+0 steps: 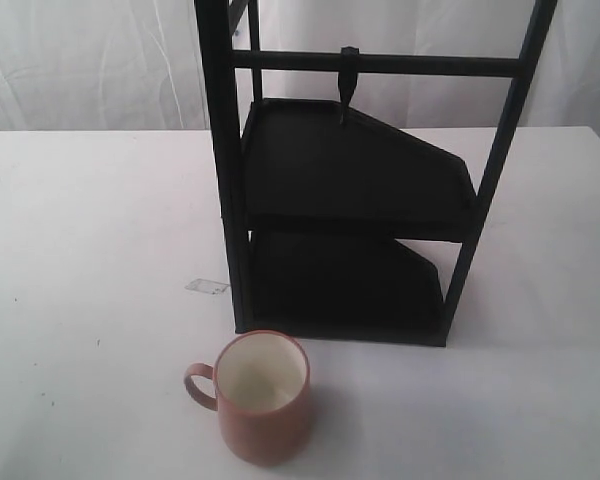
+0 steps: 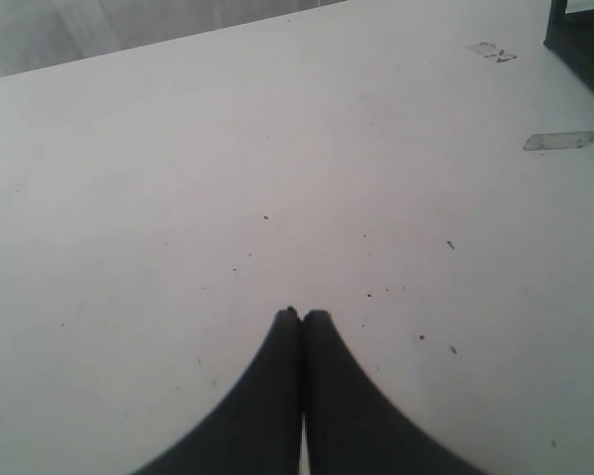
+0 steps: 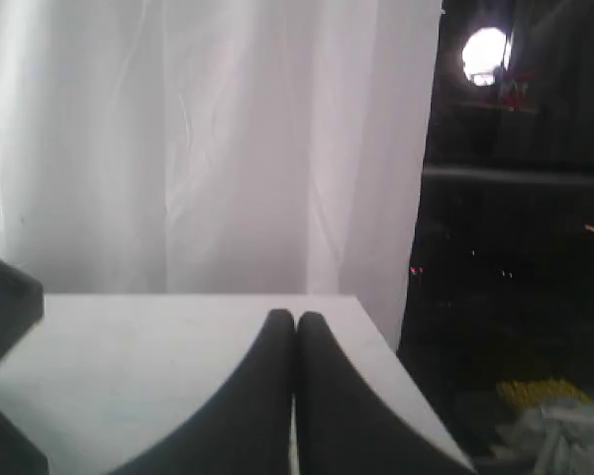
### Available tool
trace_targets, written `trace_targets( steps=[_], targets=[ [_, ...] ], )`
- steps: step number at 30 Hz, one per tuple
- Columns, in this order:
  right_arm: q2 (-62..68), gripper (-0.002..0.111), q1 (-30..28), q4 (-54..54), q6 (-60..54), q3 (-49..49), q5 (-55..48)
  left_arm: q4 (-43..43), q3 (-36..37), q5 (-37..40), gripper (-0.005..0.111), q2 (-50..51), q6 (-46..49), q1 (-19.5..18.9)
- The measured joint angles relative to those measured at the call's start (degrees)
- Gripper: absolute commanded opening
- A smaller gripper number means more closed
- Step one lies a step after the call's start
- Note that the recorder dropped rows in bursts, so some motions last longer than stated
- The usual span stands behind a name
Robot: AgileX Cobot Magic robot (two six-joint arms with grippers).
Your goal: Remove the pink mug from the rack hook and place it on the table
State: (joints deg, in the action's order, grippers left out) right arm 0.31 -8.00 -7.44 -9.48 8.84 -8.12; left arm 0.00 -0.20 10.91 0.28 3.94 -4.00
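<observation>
The pink mug [image 1: 263, 397] stands upright on the white table [image 1: 90, 250], just in front of the black rack's left post, its handle to the left and its cream inside showing. The rack hook [image 1: 348, 82] hangs bare from the thin crossbar above the top shelf. Neither arm shows in the exterior view. In the left wrist view my left gripper [image 2: 303, 315] is shut and empty over speckled tabletop. In the right wrist view my right gripper [image 3: 295, 319] is also shut and empty, over the table's far corner facing a white curtain.
The tall black rack [image 1: 355, 200] with two angled shelves stands mid-table. A scrap of clear tape [image 1: 206, 287] lies left of its post and shows as tape [image 2: 558, 142] in the left wrist view. A dark room lies beyond the table edge [image 3: 416, 381].
</observation>
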Motion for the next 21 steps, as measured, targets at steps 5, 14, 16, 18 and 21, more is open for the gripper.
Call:
trace_targets(
  steps=[5, 14, 16, 18, 21],
  targets=[
    [0.00, 0.000, -0.25, 1.05, 4.57, -8.13, -0.39, 0.00, 0.00, 0.00, 0.000, 0.00, 0.00, 0.00],
    [0.00, 0.000, 1.81, 4.48, 6.46, -8.73, -9.44, 0.00, 0.00, 0.00, 0.000, 0.00, 0.00, 0.00],
    [0.00, 0.000, 3.48, 5.03, 6.46, -8.73, -9.53, 0.00, 0.00, 0.00, 0.000, 0.00, 0.00, 0.00],
    [0.00, 0.000, 4.41, 5.16, 6.46, -8.73, -9.97, 0.00, 0.00, 0.00, 0.000, 0.00, 0.00, 0.00],
    [0.00, 0.000, 4.72, 5.27, 6.46, -8.73, -10.37, 0.00, 0.00, 0.00, 0.000, 0.00, 0.00, 0.00]
  ],
)
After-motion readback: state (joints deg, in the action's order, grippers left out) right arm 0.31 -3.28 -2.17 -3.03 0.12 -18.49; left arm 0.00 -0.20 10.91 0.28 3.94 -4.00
